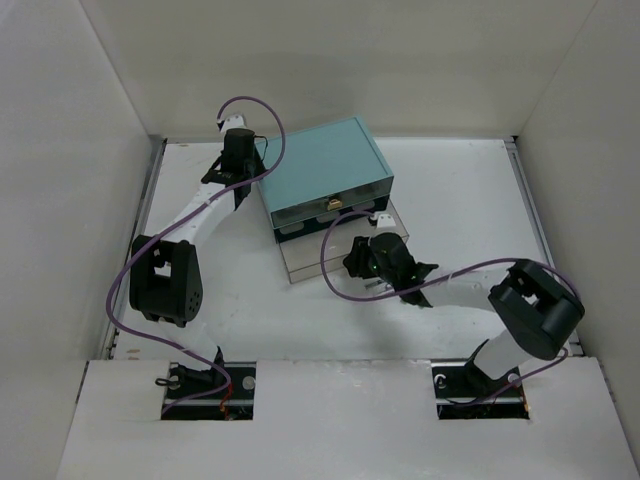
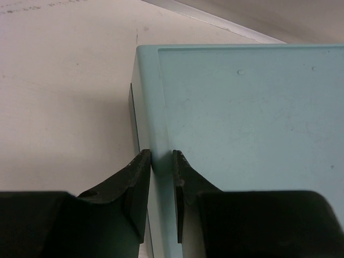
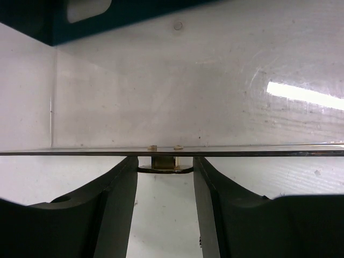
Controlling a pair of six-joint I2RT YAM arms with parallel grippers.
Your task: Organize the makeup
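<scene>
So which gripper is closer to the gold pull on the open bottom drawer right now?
Right. The right gripper has its fingers either side of the gold pull at the clear drawer front. The left gripper is at the teal box's back left corner, straddling its edge.

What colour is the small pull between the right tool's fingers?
Gold; the pull shows best in the right wrist view, on the clear drawer.
</scene>
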